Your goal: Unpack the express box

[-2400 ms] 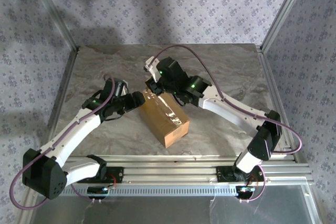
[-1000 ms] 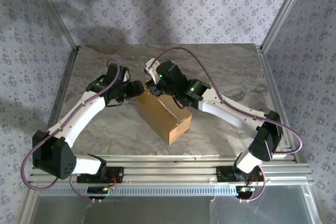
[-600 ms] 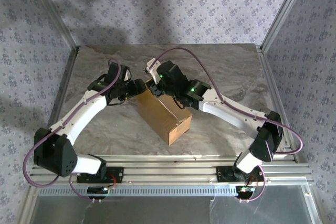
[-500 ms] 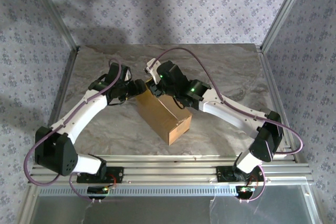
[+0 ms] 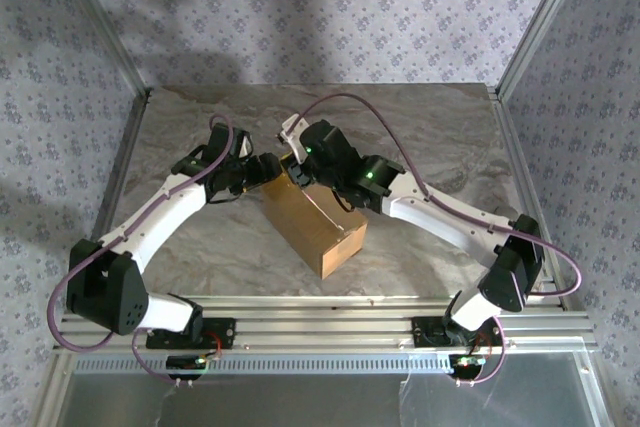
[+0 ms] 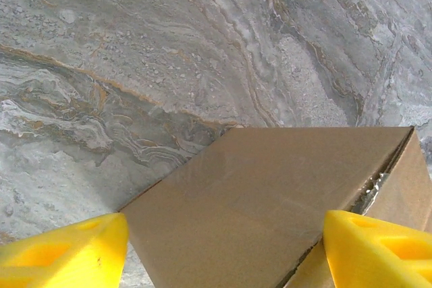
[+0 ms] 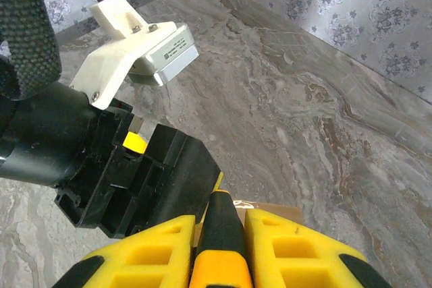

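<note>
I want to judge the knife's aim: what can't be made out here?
Knife blade: right wrist view, lost against the left gripper's dark body; top view, under the right gripper.
Box seam, far end: top view, covered by both grippers.
Left fingers: left wrist view, cut by the bottom edge; contact with the box unclear.

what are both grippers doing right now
left gripper: open, jaws either side of the express box corner
right gripper: closed on the utility knife
</note>
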